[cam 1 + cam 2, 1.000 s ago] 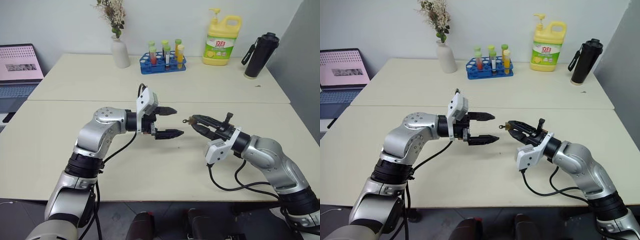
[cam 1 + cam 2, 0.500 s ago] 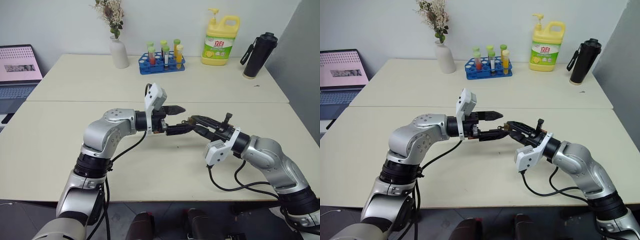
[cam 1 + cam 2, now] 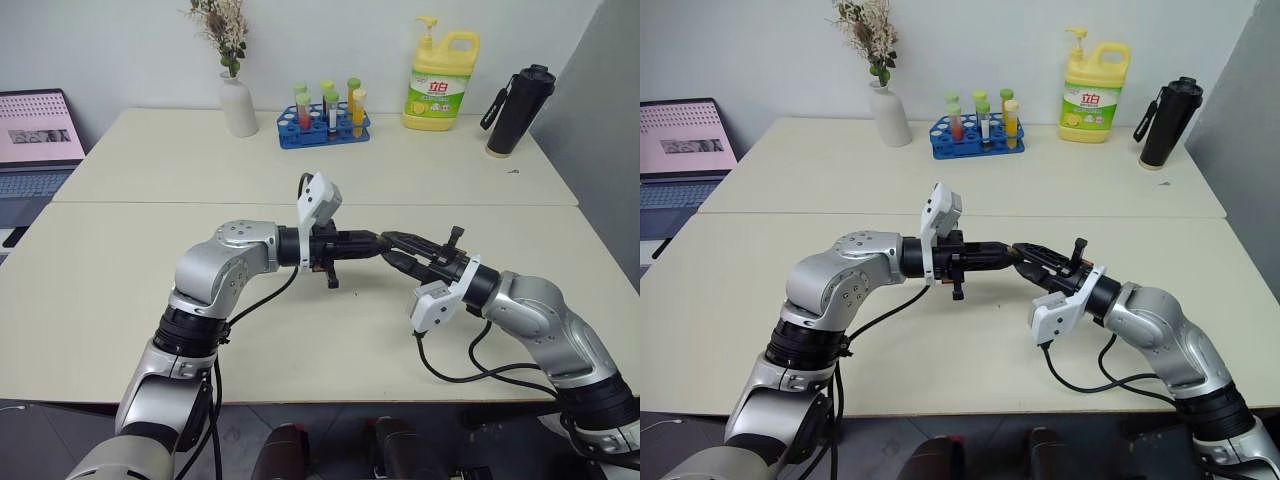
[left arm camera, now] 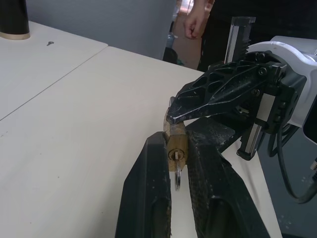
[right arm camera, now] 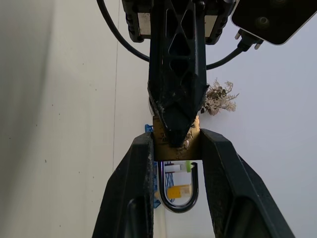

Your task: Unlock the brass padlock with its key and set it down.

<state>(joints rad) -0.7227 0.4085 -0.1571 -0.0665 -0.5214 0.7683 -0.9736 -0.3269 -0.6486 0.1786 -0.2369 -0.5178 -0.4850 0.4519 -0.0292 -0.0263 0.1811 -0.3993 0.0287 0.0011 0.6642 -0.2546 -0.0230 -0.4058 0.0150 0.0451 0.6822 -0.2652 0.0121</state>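
Two grippers meet tip to tip above the pale bench (image 3: 120, 290), with the brass padlock (image 5: 176, 144) between them. The right gripper (image 5: 176, 148) has its fingers clenched on the sides of the padlock's brass body, the silver shackle hanging back between them. The left gripper (image 4: 177, 148) has its fingers pressed together at the keyhole face, where the key (image 4: 177, 157) sits in the lock (a small ring dangles from it). A test-tube rack (image 3: 324, 118) and a yellow detergent bottle (image 3: 441, 82) stand well behind.
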